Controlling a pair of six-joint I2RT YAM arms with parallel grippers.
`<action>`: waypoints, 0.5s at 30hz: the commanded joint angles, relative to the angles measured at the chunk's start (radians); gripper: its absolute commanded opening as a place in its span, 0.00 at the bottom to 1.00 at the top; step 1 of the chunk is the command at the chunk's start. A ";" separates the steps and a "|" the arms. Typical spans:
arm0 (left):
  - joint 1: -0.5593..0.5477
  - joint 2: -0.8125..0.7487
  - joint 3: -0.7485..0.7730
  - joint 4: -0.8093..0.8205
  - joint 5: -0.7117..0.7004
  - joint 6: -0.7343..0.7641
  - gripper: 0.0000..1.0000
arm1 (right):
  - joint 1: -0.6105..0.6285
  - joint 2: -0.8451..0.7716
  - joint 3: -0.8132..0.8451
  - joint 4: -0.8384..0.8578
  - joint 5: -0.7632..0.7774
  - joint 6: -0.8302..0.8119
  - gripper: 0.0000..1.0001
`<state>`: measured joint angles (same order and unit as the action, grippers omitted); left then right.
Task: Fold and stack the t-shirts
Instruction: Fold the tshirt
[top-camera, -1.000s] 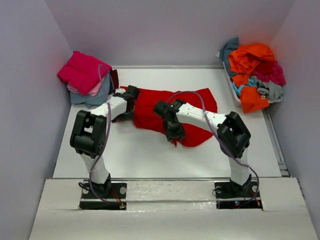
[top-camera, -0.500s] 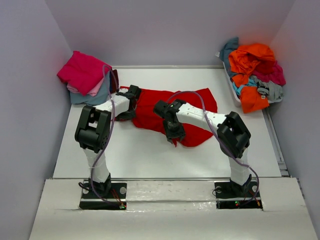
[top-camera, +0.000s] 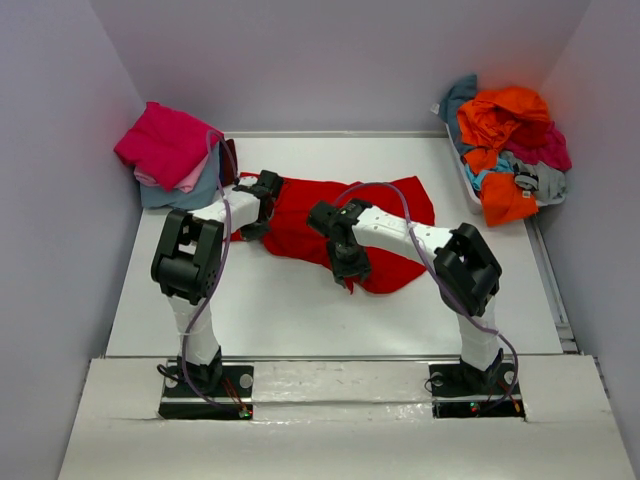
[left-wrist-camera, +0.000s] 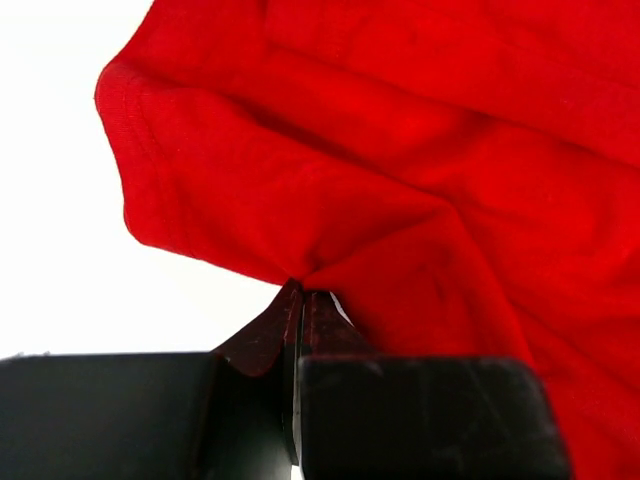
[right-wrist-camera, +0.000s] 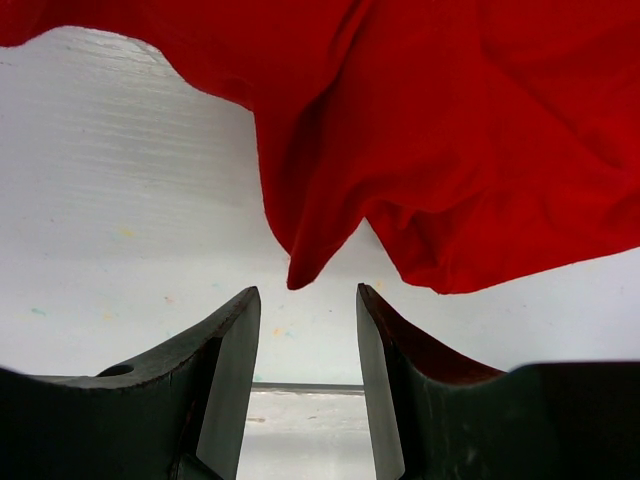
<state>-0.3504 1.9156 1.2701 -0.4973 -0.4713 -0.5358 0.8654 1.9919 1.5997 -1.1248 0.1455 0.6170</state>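
Beyond and to the left of the left gripper sat a folded stack — magenta on top, pale pink and grey-blue beneath. That gripper was clamped tight on a pinch of the red t-shirt, its fingers pressed together and the cloth bunching out ahead of them. The shirt lay rumpled on the white bench, stretching from the left gripper across to the right gripper. The right gripper had its fingers apart and held nothing — a drooping corner of the shirt's edge lay just ahead of the gap, over bare bench. Far to its right, a loose heap of orange, teal and grey shirts filled a white tray.
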 joint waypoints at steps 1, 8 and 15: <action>0.007 -0.084 -0.003 -0.007 -0.076 -0.033 0.06 | 0.011 -0.018 -0.007 0.005 0.014 -0.005 0.49; -0.004 -0.170 0.043 -0.037 -0.191 -0.061 0.06 | 0.011 -0.012 -0.003 0.003 0.014 -0.007 0.49; -0.025 -0.181 0.103 -0.035 -0.230 -0.038 0.06 | 0.011 -0.010 -0.001 0.003 0.016 -0.005 0.49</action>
<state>-0.3626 1.7672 1.3182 -0.5335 -0.6197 -0.5667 0.8654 1.9919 1.5929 -1.1252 0.1459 0.6170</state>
